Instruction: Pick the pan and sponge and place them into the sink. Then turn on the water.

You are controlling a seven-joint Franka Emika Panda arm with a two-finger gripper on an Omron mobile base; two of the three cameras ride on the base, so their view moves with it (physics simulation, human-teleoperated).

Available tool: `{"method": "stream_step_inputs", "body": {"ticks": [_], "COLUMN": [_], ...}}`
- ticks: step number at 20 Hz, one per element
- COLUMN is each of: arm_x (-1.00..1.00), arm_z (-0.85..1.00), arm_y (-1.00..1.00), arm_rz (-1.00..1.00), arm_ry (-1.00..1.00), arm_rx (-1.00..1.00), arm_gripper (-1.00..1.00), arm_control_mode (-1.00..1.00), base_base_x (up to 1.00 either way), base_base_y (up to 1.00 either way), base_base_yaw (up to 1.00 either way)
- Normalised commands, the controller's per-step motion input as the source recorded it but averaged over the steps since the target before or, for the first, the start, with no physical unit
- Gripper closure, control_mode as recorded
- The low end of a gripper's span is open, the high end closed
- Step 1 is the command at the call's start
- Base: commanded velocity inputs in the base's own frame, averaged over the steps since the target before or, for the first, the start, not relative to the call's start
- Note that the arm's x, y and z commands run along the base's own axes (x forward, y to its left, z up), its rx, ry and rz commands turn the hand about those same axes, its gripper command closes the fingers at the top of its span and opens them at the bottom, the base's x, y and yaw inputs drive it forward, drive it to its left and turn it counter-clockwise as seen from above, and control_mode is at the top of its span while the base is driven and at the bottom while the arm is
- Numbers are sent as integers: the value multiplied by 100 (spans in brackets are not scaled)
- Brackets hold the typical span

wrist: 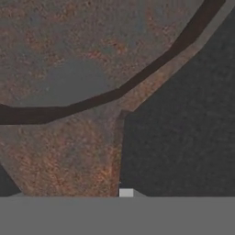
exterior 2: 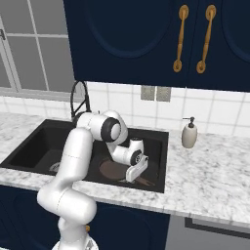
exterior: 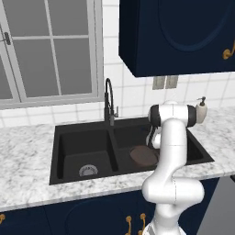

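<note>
- The pan (exterior: pixel 143 156), round, shallow and rusty reddish-brown, lies flat on the floor of the right basin of the black sink (exterior: pixel 82 133), toward the basin's 6 o'clock edge in the left base view.
- In the right base view the pan (exterior 2: pixel 113 171) sits just at 9 o'clock of the lowered wrist, and its thin handle runs out toward 4 o'clock under the hand.
- The end effector (exterior 2: pixel 132 178) hangs low inside that same basin, right over the spot where handle meets pan.
- The hand view looks straight onto the pan (wrist: pixel 59 55): its dark rim curves across the frame, the broad root of the handle reaches to 6 o'clock, and the black basin floor lies at 3 o'clock.
- Whether the end effector is closed on the handle or standing loose around it, I cannot tell; the fingertips are hidden.
- The black spring-neck faucet (exterior: pixel 109 102) stands behind the divider, at 12 o'clock of the sink.
- A soap dispenser (exterior 2: pixel 189 134) stands on the marbled surface (exterior 2: pixel 210 166) at 3 o'clock of the sink.
</note>
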Motion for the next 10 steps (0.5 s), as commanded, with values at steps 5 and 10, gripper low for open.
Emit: {"method": "stream_step_inputs", "body": {"ticks": [5,10], "arm_x": [13,17], "arm_z": [-40,-38], "arm_y": [17,24], "arm_rz": [0,0], "arm_ry": [0,0], "arm_rx": [0,0], "arm_gripper": [100,100], "arm_control_mode": [-100,-100], "base_base_x": [0,0], "base_base_y": [0,0], "base_base_yaw": [0,0]}}
